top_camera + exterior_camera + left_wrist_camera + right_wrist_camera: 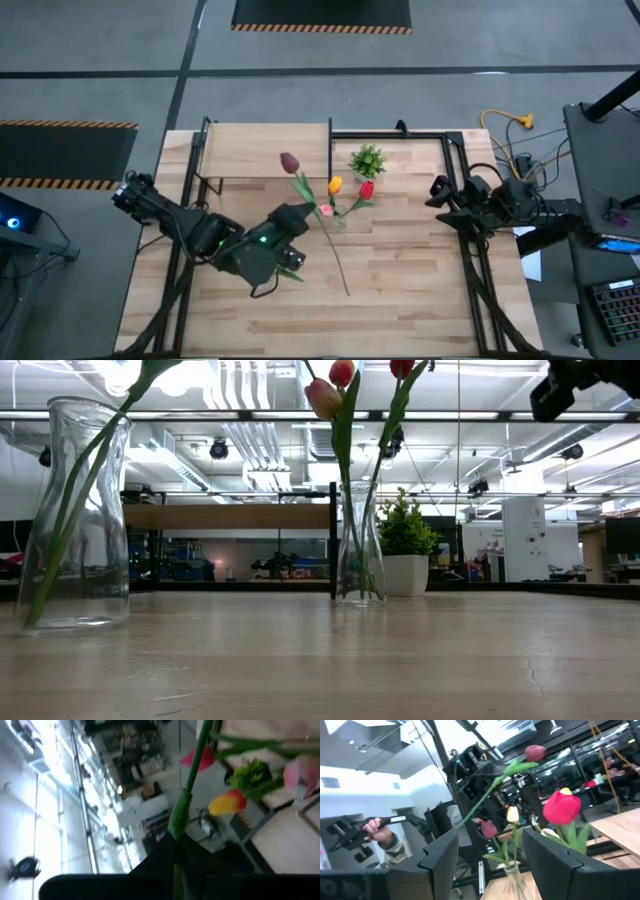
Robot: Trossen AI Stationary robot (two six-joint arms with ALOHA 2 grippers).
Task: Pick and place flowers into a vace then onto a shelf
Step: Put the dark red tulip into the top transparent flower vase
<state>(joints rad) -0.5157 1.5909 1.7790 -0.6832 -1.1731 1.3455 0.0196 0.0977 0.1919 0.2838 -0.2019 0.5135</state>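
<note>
My left gripper (298, 218) (175, 857) hovers over the table's middle, shut on a dark red tulip (289, 161). This tulip's long stem slants down to its lower end (346, 290). In the low view another flower's stem leans inside a clear glass vase (75, 510) standing close by. A second glass vase (360, 550) (336, 217) stands upright with an orange-yellow tulip (335, 184), a red one (366, 189) and a pink one (326, 210). The light-wood shelf (265, 150) is at the far left. My right gripper (440, 190) (490, 845) waits open at the table's right edge. My left gripper has the dark red tulip's green stem (176, 822) between its two fingers, about midway along its length. The fingers come from the table's left and near side, lying across the stem. The stem runs on tilted, head up toward the far side, lower end free in the air.
A small bushy potted plant (368, 160) (405, 550) stands just behind the vase of tulips. The shelf's black frame post (333, 540) rises beside them. Cables and equipment lie off the table's right edge (520, 190). A person's hand (380, 835) shows in the room beyond.
</note>
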